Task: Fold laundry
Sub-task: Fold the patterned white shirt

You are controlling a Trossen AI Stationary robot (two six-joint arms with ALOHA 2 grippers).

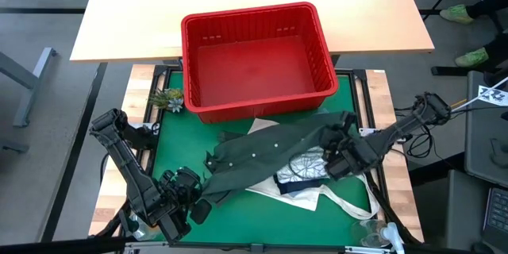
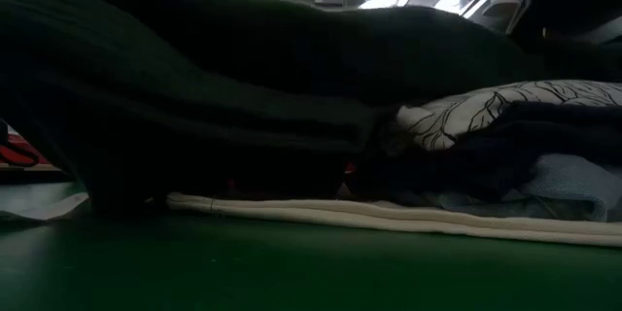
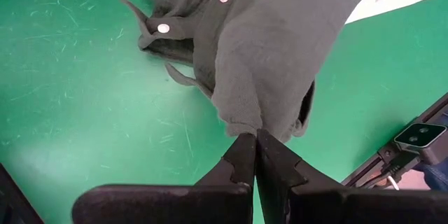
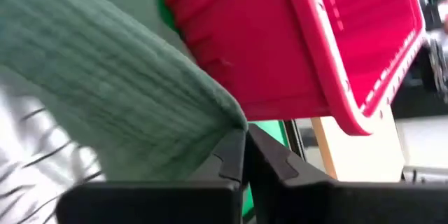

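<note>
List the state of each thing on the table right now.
Dark olive green buttoned shirt: stretched between both tools, partly lifted.
Left tool: shut on the shirt's edge.
Right tool: shut on the shirt.
Red plastic slotted basket: upright, empty.
White leaf-print garment: lying under the shirt.

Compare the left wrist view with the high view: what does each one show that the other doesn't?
Only the left wrist view shows the left gripper shut, pinching an edge of the dark olive shirt, and its buttons up close. Only the high view shows the red basket, the right gripper at the shirt's other end and the white leaf-print garment. Both show the shirt on the green mat.
</note>
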